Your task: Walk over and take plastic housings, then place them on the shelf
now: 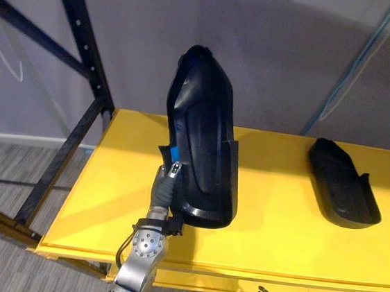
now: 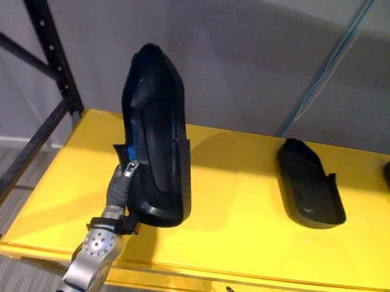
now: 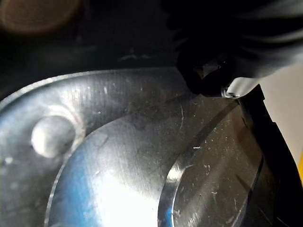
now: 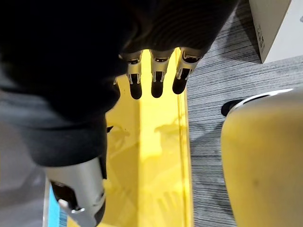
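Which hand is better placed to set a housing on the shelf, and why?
Left: the left hand holds a black housing upright over the yellow shelf; the right hand hangs empty at its front edge.

Left eye and right eye views look down from the head, facing the yellow shelf [image 1: 277, 231] and wall [image 1: 274, 57] at mid range, and share nearly everything (upright housing [image 1: 205, 147], lying housing [image 2: 309, 186], shelf front edge), just offset sideways. Left wrist view sits right against the upright housing's glossy inner face, very close. Right wrist view looks along the right hand [image 4: 156, 78] down onto the shelf lip and grey floor [image 4: 213, 123].
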Motion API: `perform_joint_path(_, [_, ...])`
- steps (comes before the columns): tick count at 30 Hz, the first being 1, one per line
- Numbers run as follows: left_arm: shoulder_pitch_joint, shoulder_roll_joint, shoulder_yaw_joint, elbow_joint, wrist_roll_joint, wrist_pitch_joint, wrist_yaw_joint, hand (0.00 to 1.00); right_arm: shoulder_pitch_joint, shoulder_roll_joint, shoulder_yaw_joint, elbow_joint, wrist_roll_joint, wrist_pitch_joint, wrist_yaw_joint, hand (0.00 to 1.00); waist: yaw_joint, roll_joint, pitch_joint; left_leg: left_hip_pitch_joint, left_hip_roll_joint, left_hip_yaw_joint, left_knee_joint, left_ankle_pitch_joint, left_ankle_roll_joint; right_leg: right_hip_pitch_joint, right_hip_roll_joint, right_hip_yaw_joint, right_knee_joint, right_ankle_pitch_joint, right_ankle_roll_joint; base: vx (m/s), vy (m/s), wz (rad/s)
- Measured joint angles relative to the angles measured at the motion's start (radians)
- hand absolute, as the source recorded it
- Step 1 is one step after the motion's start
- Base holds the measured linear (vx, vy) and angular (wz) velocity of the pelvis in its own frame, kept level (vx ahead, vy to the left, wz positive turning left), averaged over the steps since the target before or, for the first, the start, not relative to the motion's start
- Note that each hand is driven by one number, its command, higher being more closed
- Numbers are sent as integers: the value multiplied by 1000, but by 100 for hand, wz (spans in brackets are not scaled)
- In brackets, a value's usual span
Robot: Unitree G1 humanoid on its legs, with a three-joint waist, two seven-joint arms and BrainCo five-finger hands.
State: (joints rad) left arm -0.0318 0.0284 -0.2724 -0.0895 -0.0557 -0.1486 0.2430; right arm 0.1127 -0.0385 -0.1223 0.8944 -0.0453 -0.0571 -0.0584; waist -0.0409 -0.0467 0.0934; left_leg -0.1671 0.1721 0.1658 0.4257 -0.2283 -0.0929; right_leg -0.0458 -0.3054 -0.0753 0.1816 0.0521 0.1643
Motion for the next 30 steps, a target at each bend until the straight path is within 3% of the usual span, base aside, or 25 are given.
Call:
perform_joint_path(1, [10,-7,-8,0,1,1,0,100,7,-1,12,-9,0,1,0,0,-3,2,2,8,-6,14,-11,-5,11,-17,-1,22,23,12,-26,-124,121,-37])
perform_joint_path(2, [12,-12,-11,0,3,1,-2,100,7,2,14,-18,2,3,1,0,0,3,6,23,-7,29,-20,-7,19,-38,16,57,81,-42,-16,-133,111,-31])
perform_joint_path(3, [11,-18,-11,4,5,3,-6,100,17,15,19,-48,1,4,1,0,-3,0,17,43,-13,30,-24,-3,25,-71,92,149,260,-188,27,-108,18,-18])
perform_joint_path(4, [12,-34,-12,4,11,3,-7,100,41,16,27,-70,2,2,1,0,-5,-11,16,60,-27,30,-31,-6,36,-79,159,185,341,-295,11,-95,-25,-4])
perform_joint_path(6, [11,-58,-16,-1,29,3,-8,100,45,12,27,-74,6,2,0,0,-2,-23,5,62,-61,29,-37,-6,36,-59,185,191,331,-377,-41,-54,-81,12])
perform_joint_path(7, [12,-65,-26,1,41,3,-10,100,46,13,25,-74,17,2,1,0,-3,-14,5,55,-70,16,-39,-5,29,-35,184,204,290,-410,-58,-13,-89,28])
perform_joint_path(12, [14,-67,-65,-1,48,6,-41,100,55,28,25,-83,23,2,1,0,-2,-7,-8,82,-52,-27,-96,47,1,21,216,161,210,-374,-95,60,-70,27])
perform_joint_path(16, [13,-67,-27,-3,52,7,-50,100,51,50,25,-83,22,2,0,0,6,-10,-31,134,-18,27,-174,67,-6,54,251,206,112,-307,-96,124,-13,-35])
perform_joint_path(20, [0,-47,7,5,87,26,-47,100,55,51,23,-65,22,2,1,0,-3,-8,-40,190,-17,61,-249,93,-3,80,256,234,55,-258,-96,81,49,-28])
perform_joint_path(25, [-91,-1,104,196,117,71,-27,100,43,45,6,-12,21,2,6,0,-21,-5,-59,245,-15,78,-362,163,-5,98,268,229,0,-189,-115,-1,20,-9])
perform_joint_path(30, [-134,38,181,326,125,126,6,100,40,33,3,-5,22,2,13,0,-32,-1,-59,259,-16,78,-397,191,-6,96,270,227,-3,-183,-118,-77,-5,-1])
